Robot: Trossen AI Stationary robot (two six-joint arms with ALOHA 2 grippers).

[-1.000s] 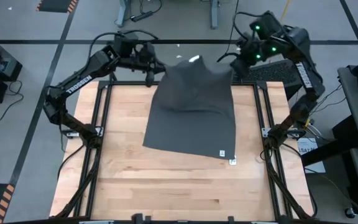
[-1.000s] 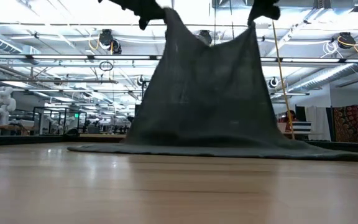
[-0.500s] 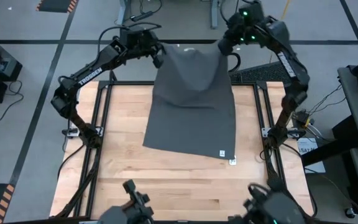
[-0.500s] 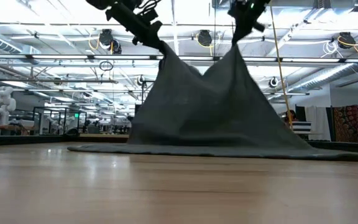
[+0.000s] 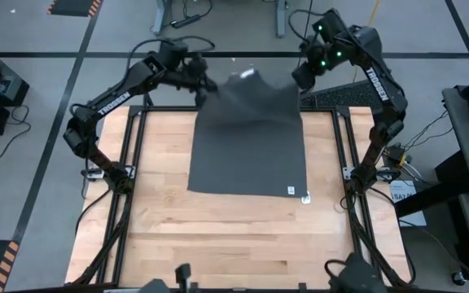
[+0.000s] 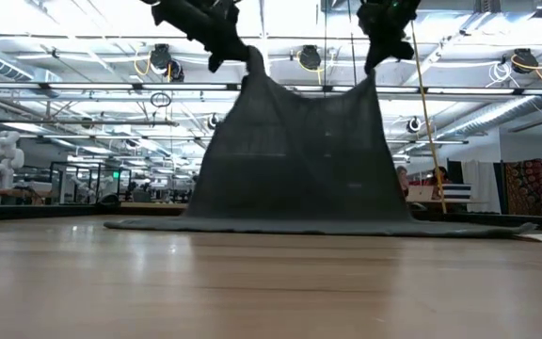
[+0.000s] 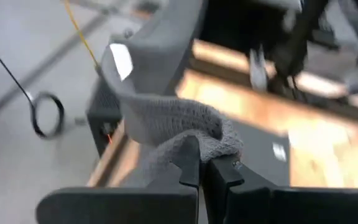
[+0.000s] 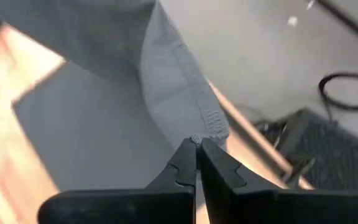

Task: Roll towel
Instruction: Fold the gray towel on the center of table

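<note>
The dark grey, plain soft cloth towel lies mostly flat on the pale wooden surface, with its far edge lifted clear above the back of that surface by both arms. The left hand is pinched tight on one far corner and the right hand on the other; each wrist view shows fabric bunched between closed fingers. From table height the cloth hangs as a taut sheet between the two grips, sagging slightly in the middle, while its near edge with the small white tag rests on the wood. To do this step well, I judge both hands should travel together at matching height and pace, keeping the held edge level and lightly stretched. The risk is one corner leading, which would skew the cloth and start a crooked roll.
</note>
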